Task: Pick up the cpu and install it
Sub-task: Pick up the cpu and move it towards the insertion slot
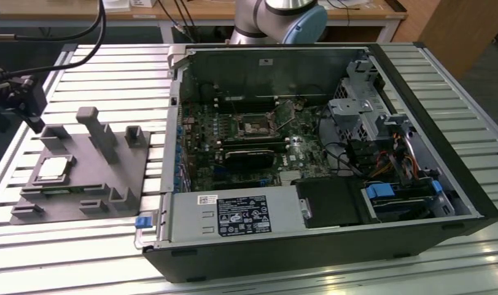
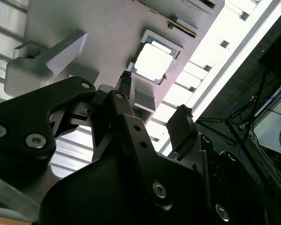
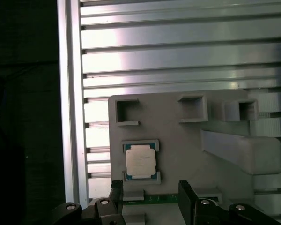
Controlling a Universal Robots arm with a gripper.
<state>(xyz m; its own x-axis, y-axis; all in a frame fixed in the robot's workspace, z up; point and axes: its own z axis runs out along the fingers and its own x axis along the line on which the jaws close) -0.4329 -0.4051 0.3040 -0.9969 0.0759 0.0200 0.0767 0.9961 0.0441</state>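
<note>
The pincer (image 3: 150,188) hangs above the grey fixture plate (image 3: 178,145), jaws apart and empty, close to the cpu (image 3: 140,161) lying flat in its nest.

- Exterior view: soft, even light from above; glare on the table (image 1: 69,246) slats
- Second wrist view: cpu (image 2: 153,62) washed out white, claw (image 2: 153,98) in dark silhouette

We found the cpu (image 3: 140,161) topped in bare metal with a dull sheen, the fixture (image 3: 178,140) matt grey plastic, and the table (image 3: 178,47) ribbed, bright, glaring metal. The gripper (image 3: 151,190) looked matt black and the case (image 1: 314,258) smooth black.
</note>
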